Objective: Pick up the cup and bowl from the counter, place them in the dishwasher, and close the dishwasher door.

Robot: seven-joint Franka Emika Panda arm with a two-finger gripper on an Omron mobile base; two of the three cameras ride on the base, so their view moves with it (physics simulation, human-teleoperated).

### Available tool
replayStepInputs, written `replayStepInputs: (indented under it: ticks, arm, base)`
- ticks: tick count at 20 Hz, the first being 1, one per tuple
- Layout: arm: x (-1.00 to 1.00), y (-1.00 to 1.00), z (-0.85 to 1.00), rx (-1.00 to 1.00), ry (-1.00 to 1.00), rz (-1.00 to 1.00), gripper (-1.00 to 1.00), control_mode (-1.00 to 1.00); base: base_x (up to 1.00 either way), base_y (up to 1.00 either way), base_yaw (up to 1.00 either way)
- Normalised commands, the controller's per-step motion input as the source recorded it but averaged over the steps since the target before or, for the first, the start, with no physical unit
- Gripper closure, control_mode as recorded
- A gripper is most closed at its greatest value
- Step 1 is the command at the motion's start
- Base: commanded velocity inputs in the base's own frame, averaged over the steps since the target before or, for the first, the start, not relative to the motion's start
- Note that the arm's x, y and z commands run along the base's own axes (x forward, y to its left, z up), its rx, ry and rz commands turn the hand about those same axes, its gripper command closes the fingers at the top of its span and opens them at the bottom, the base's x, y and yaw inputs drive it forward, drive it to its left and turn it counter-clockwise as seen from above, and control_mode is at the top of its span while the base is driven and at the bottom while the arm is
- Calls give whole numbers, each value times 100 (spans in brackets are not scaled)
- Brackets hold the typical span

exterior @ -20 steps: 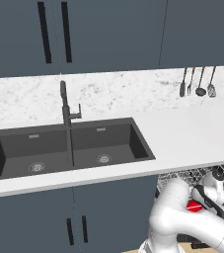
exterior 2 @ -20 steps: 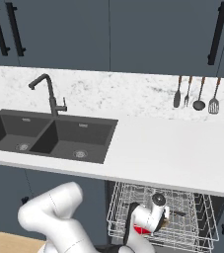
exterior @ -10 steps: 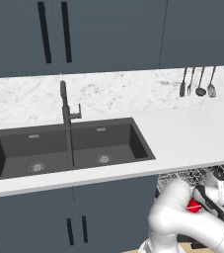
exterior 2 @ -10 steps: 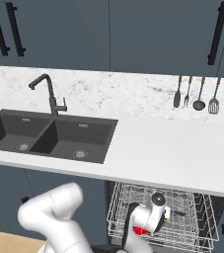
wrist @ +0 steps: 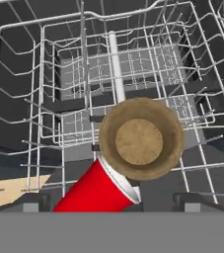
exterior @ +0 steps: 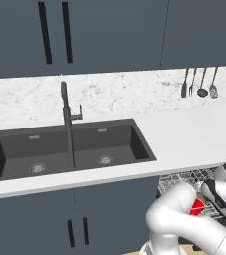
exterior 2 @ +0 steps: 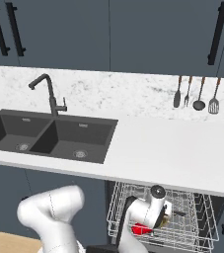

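The golden-brown bowl [wrist: 142, 138] sits in the dishwasher's silver wire rack [wrist: 59, 99], seen from above with its lighter centre showing. A red cup [wrist: 96, 190] lies on its side against the bowl's near edge, and it also shows in the rack beside my arm [exterior: 197, 206] [exterior 2: 142, 228]. My gripper [wrist: 117, 202] hangs open over both, its fingertips [wrist: 32, 202] spread wider than the bowl and touching neither. The arm reaches down into the pulled-out rack [exterior 2: 192, 232] under the white counter [exterior 2: 182, 148]. The dishwasher door is folded down open, partly in view beneath the rack.
A black double sink [exterior: 69, 147] with a tall faucet [exterior: 65, 104] is set in the counter to the left. Several utensils [exterior 2: 195, 94] hang on the marble backsplash. Dark cabinets with vertical handles [exterior: 77, 229] stand under the sink.
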Motion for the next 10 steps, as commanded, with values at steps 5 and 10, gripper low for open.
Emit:
replayStepInputs:
  ticks: [5, 10]
  arm:
    - [-99, -21, 98, 3, 0, -2, -100, -100]
    - [-82, -33, 100, 0, 3, 0, -100, -100]
  base:
    - [0, 0, 0]
    - [0, 0, 0]
